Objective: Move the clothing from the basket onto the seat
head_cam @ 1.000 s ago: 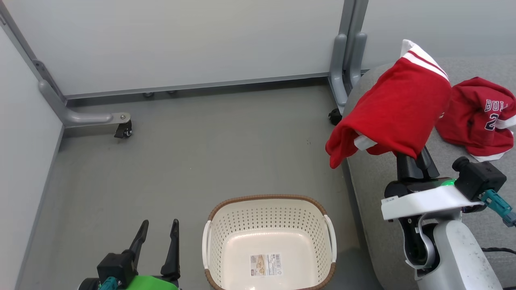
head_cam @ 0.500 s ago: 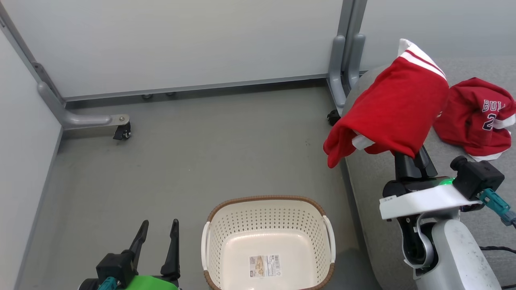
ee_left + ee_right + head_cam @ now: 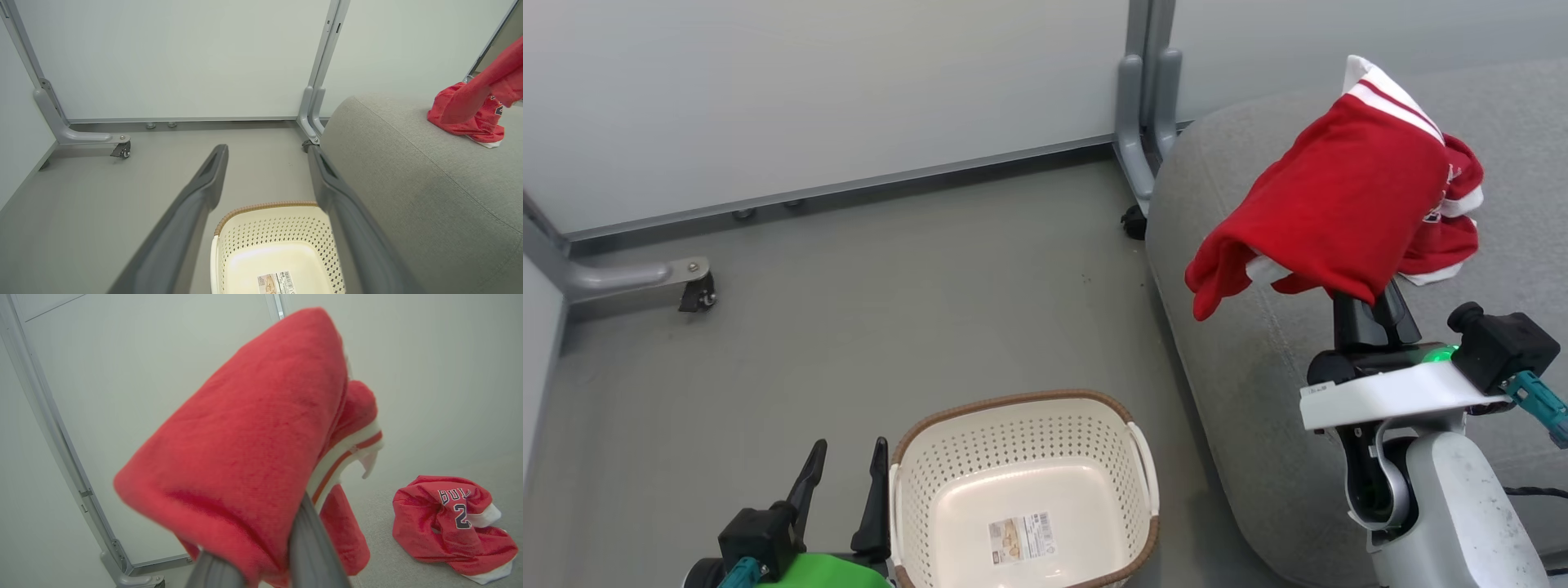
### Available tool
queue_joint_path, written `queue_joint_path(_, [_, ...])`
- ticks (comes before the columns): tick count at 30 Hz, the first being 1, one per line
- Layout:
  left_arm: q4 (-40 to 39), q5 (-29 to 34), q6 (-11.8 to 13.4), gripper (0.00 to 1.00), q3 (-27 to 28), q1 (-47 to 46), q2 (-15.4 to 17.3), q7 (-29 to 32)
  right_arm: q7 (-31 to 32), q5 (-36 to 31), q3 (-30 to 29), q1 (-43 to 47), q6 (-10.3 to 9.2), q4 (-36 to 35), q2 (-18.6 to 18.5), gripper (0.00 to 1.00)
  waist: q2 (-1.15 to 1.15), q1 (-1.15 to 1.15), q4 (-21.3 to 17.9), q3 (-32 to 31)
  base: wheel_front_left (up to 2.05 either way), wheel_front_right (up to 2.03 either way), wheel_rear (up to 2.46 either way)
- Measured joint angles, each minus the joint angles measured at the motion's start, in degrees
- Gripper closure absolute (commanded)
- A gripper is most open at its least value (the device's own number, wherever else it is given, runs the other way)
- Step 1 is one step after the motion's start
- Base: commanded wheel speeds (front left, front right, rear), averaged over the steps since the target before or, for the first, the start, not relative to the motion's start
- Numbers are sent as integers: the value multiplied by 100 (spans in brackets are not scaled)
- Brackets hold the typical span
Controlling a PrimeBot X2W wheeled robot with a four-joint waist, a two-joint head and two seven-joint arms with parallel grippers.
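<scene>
Basket [image 3: 1013, 399] holds a label [image 3: 1020, 536]; right fingers [image 3: 1347, 320] grip striped garment [image 3: 1339, 204]

At two o'clock, the draped garment [image 3: 1339, 204] is showing red with a white striped band; at six, the basket [image 3: 1013, 437] is showing white perforated walls, brown woven rim.

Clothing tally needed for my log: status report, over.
Left gripper open, idle beside basket. Right gripper shut on striped garment, held above seat. Jersey lying on seat; basket empty. Nothing in the way.
</scene>
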Motion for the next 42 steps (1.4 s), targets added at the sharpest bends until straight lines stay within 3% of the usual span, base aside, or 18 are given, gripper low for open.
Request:
queue_joint_path(27, [-15,27,0,0,-433,-475,-10,0,0,-108,-432,-119,0,-127,-9,100,0,0,-2350,260,0,0,0])
queue_joint_path(42, [44,-10,0,0,-538,-583,-10,0,0,-80,-523,-109,0,-172,-5,100,0,0,-2556,487,0,0,0])
